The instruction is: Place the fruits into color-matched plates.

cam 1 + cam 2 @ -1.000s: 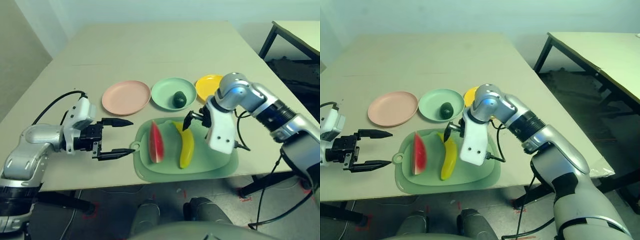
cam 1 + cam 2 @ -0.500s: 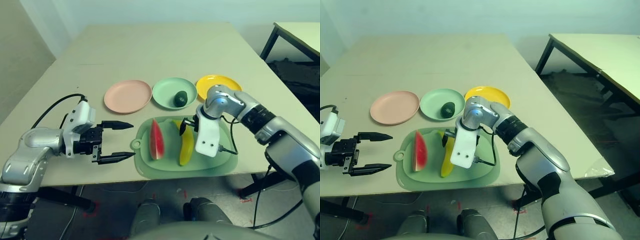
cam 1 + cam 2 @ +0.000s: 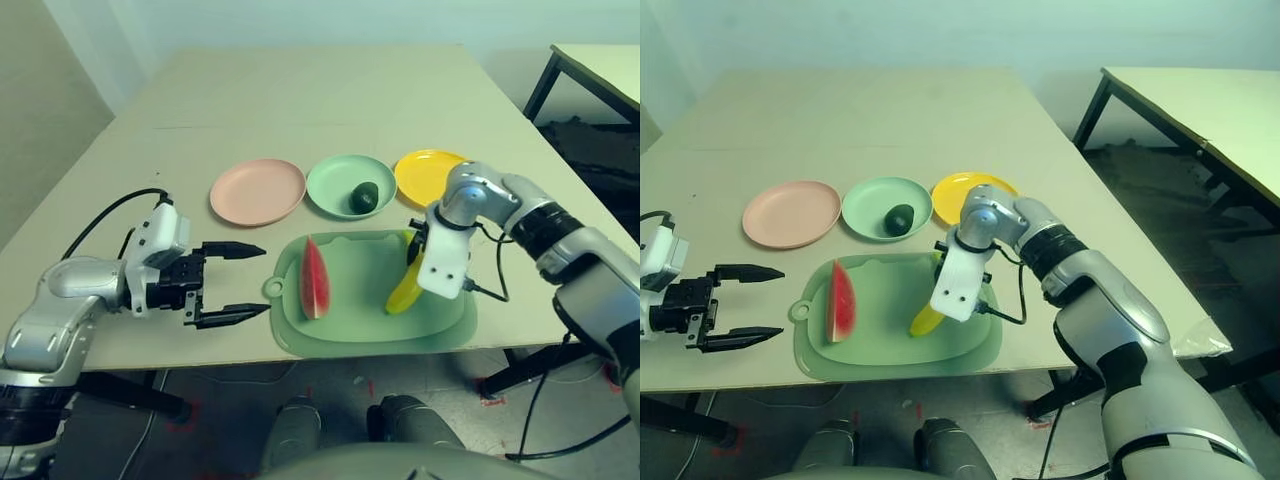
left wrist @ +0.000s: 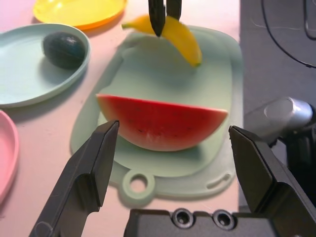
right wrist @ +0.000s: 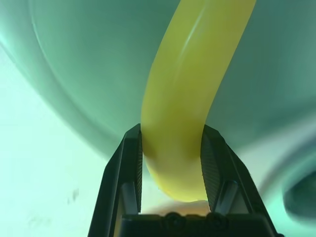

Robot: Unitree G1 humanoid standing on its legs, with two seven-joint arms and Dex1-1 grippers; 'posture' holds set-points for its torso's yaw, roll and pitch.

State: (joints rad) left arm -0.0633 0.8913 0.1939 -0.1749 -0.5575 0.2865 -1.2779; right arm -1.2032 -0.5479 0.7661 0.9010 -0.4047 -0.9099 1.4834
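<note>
Over the mat's [image 3: 340,335] right side, the right gripper [image 3: 416,247] clamped its fingers on the banana [image 3: 404,293], apparently bound for the nearby yellow plate [image 3: 425,175], while the left gripper [image 3: 236,281] waited, fingers wide, facing the watermelon [image 3: 313,281].

- Beige table [image 3: 300,100].
- Far row, left to right: pink plate [image 3: 257,191], green plate [image 3: 335,190], yellow plate [image 3: 425,172].
- Near: green cutting mat [image 3: 360,300].
</note>
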